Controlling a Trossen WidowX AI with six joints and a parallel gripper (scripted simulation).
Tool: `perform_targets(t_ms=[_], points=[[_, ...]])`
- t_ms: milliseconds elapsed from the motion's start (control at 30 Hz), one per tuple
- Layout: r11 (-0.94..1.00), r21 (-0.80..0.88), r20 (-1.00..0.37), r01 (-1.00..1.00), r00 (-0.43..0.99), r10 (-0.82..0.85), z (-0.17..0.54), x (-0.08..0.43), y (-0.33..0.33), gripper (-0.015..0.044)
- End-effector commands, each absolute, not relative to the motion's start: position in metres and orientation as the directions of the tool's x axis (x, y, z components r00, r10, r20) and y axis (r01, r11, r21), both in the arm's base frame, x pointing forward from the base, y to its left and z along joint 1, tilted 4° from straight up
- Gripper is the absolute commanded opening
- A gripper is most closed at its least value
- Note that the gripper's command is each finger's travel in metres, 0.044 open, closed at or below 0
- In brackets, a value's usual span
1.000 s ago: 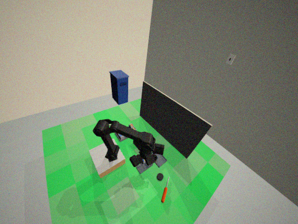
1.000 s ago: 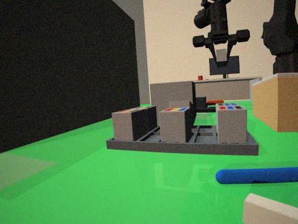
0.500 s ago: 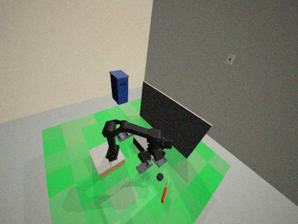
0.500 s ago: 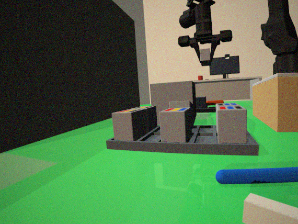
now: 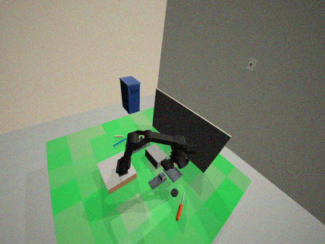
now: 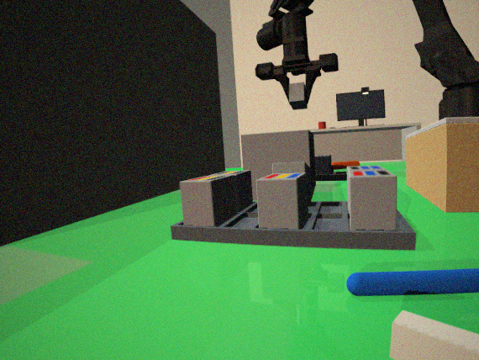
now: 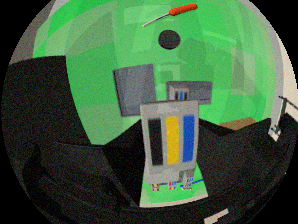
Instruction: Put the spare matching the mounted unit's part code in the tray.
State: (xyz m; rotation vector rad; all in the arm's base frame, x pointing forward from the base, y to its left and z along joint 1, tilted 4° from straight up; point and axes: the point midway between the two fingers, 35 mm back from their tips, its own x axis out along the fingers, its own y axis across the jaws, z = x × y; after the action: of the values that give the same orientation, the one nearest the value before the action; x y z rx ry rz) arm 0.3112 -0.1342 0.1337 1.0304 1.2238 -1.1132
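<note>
My gripper is shut on a grey spare, held up in the air. Its face shows black, yellow and blue stripes. The flat grey tray lies below, just beyond the held spare in the wrist view, with nothing in it. Beside it the mounted unit stands on its dark base; dark and blue stripes show, too small to read fully. Other spares stand in the rack.
A tall grey block stands between rack and tray. A black panel rises along one side. A black disc and an orange screwdriver lie beyond the tray. A blue rod lies near the rack.
</note>
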Motion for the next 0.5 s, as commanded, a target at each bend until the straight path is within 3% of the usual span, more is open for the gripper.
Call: perform_targets(t_ms=[0,467], points=[[0.165,0.000,-0.997,0.986,0.014,-0.081,0.133,0.329,-0.131,0.0000],[0.144,-0.001,-0.997,0.990,0.011,-0.081,0.127,0.360,-0.121,0.0000]])
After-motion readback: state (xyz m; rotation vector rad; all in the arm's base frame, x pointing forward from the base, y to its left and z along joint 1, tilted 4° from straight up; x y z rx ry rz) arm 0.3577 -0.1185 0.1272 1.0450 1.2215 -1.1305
